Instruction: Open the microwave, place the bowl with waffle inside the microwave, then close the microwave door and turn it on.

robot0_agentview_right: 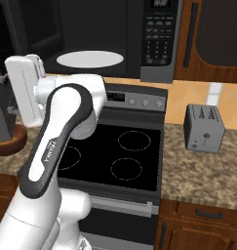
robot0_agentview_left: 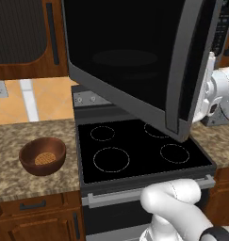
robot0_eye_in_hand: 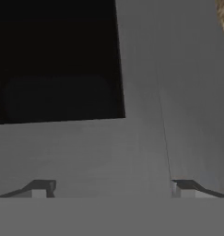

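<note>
At lower left of the left base view, the bowl (robot0_agentview_left: 42, 156) with the waffle (robot0_agentview_left: 44, 158) is seen on the counter (robot0_agentview_left: 21, 136), beside the swung-open microwave door (robot0_agentview_left: 130, 61). The gripper (robot0_eye_in_hand: 113, 188) is spread wide, empty. The bowl is judged rigid and light; its thick rim is best pinched.

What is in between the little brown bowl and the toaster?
The black stove sits between them. The left base view shows the bowl on the counter at the stove's left edge; the right base view shows the toaster on the counter past its right edge.
</note>
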